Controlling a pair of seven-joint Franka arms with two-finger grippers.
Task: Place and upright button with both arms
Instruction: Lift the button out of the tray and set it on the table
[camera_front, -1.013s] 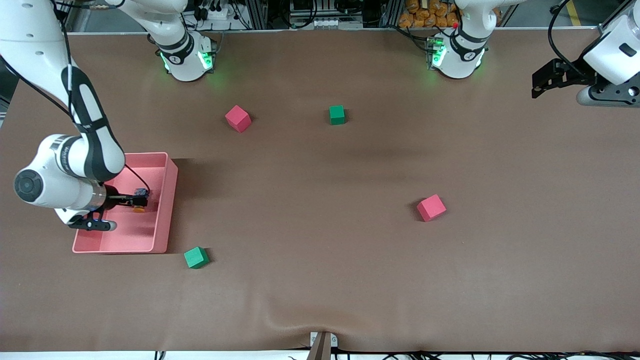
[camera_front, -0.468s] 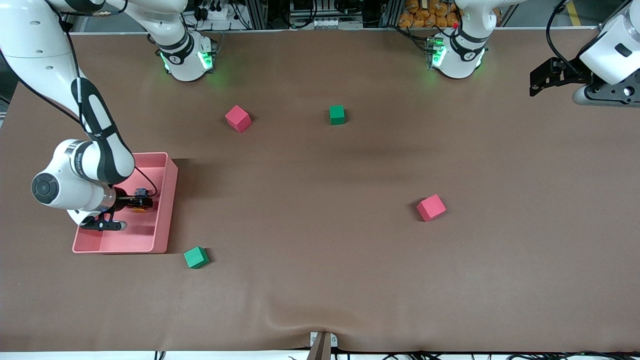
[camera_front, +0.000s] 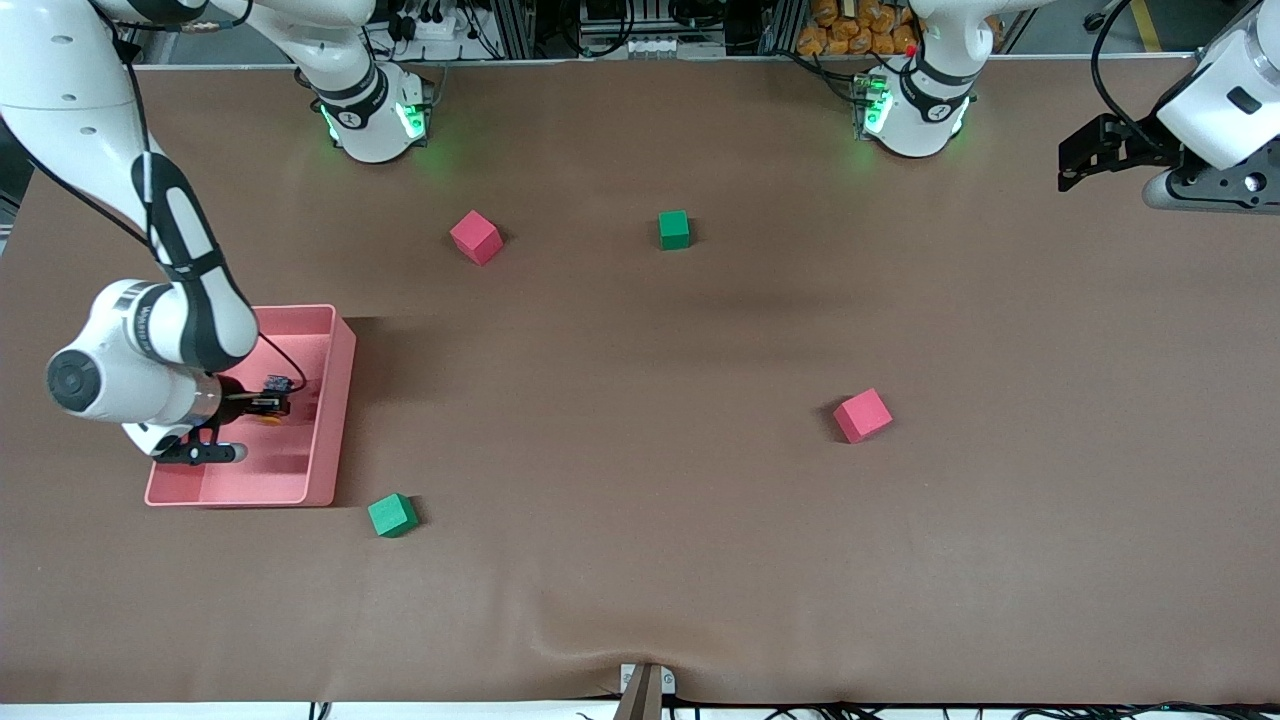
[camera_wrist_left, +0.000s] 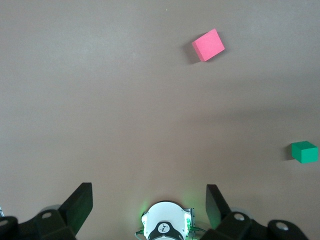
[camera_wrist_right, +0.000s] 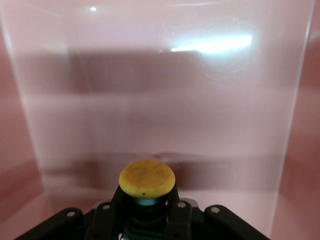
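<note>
The button (camera_wrist_right: 147, 179), a round orange cap on a short black body, sits between my right gripper's (camera_wrist_right: 147, 199) fingers (camera_wrist_right: 118, 198), which are shut on the body just under the cap. In the front view the right gripper (camera_front: 270, 405) reaches down inside the pink bin (camera_front: 340, 400), and the button (camera_front: 268, 418) shows as an orange speck at its tip. My left gripper (camera_front: 1075, 165) hangs open in the air at the left arm's end of the table. It holds nothing, and its fingers (camera_wrist_left: 80, 202) stand wide apart.
Two red cubes (camera_front: 475, 237) (camera_front: 862, 415) and two green cubes (camera_front: 674, 229) (camera_front: 392, 515) lie scattered on the brown table. The bin's pink walls (camera_wrist_right: 150, 75) surround the right gripper. The left wrist view shows a red cube (camera_wrist_left: 208, 44), a green cube (camera_wrist_left: 304, 151) and the left arm's base (camera_wrist_left: 167, 227).
The right gripper's fingers have closed on the button inside the bin, and its wrist has shifted a little. The left arm has barely moved.
</note>
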